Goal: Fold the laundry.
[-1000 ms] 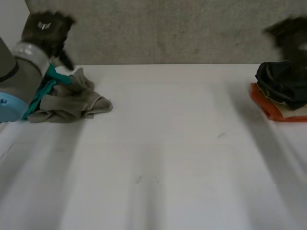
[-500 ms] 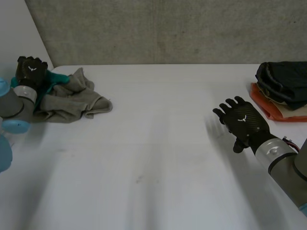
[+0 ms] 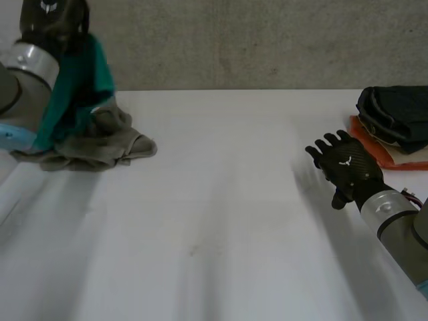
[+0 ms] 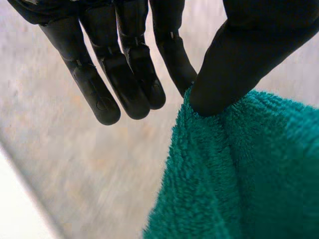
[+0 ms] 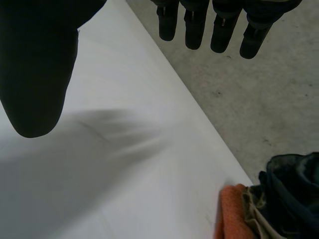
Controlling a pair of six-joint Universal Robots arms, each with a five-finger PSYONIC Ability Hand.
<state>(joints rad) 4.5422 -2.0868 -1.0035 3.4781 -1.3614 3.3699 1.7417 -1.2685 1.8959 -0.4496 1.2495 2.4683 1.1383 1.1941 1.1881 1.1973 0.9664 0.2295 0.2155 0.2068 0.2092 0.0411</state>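
Note:
My left hand [image 3: 52, 19] is raised above the table's far left corner, pinching a teal towel [image 3: 80, 87] that hangs down from it. In the left wrist view the thumb [image 4: 249, 55] presses the teal towel [image 4: 249, 174] against a finger. Below it a crumpled grey-beige garment [image 3: 100, 144] lies on the table. My right hand [image 3: 348, 170] hovers over the right side of the table, fingers spread and holding nothing; in the right wrist view its fingers [image 5: 219, 25] stand straight.
At the table's far right sits a stack of folded clothes: a dark garment [image 3: 394, 114] over an orange one [image 3: 371, 147], also seen as the dark garment [image 5: 289, 189] and orange cloth [image 5: 234, 214]. A grey wall stands behind the white table [image 3: 221, 221].
My left hand closed on the teal towel and lifted it up off the pile. My right hand came down to the right of the table and edged slightly rightward.

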